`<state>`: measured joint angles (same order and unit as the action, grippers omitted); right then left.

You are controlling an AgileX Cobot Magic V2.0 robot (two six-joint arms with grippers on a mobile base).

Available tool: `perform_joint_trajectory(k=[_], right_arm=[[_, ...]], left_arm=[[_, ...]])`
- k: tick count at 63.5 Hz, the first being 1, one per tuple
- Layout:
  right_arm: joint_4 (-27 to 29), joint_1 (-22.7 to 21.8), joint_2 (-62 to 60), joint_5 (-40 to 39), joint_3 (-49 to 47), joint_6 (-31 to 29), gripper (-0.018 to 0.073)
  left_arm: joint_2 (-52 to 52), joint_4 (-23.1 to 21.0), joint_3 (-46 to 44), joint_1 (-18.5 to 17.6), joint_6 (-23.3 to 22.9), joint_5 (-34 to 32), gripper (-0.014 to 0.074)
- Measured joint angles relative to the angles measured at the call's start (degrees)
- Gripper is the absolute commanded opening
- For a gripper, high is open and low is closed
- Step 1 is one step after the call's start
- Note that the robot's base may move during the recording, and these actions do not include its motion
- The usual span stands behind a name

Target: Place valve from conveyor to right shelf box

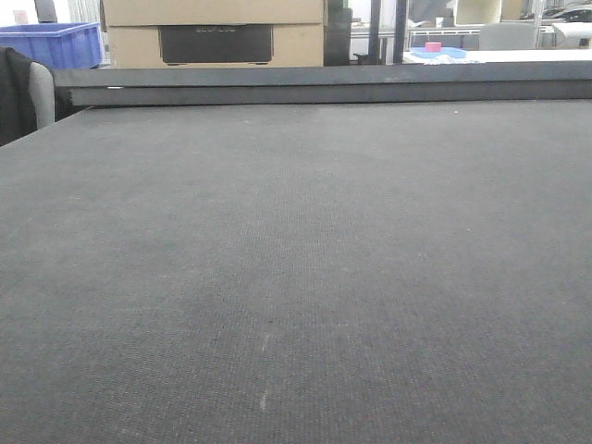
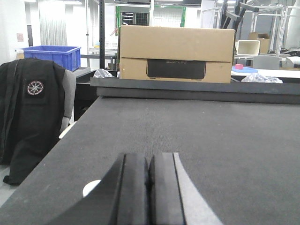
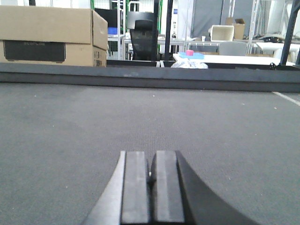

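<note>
Two tools wait low over a conveyor with a round white object on it, and no valve shows in any of your three views. The left tool (image 2: 149,161) has its pads (image 2: 136,187) pressed together with nothing between them. It hangs just above the dark woven belt near its left edge, where a black backpack hangs on a chair beside the frame. The right tool (image 3: 151,161) is likewise drawn together and empty, aimed across the belt toward the raised rail (image 3: 150,77) on the far side. Both sit low and level with the belt, which looks like a ready pose: from there you can meet a part as it rides in. Beyond the rail stand a cardboard box (image 2: 176,51) and a blue crate (image 2: 51,54). Neither reads as the shelf box on the right, which is out of view. By this reading the task has not begun. Before any pick you need the pads parted, since joined pads would only push the valve along the weave.
</note>
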<state>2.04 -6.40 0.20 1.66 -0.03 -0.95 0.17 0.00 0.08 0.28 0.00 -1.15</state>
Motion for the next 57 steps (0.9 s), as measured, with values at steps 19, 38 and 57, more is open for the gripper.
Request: perform_joint_trajectory(k=[19,38,57], right_arm=[[0.5,0.0,0.2,9.2,-13.8,0.0,-0.0168],[1.7,0.0,16.2,24.5,-27.3,0.0,-0.0168],[2.0,0.0,40.2,44.7,-45.3,0.0,-0.0168]], left_arm=[[0.5,0.9,-13.9,0.0,0.0,17.1,-0.0111],[16.3,3.3,-29.6,0.0,0.0,31.9,-0.0111],[45.9,3.3,-50.4,0.0,0.0,59.0,-0.0111]])
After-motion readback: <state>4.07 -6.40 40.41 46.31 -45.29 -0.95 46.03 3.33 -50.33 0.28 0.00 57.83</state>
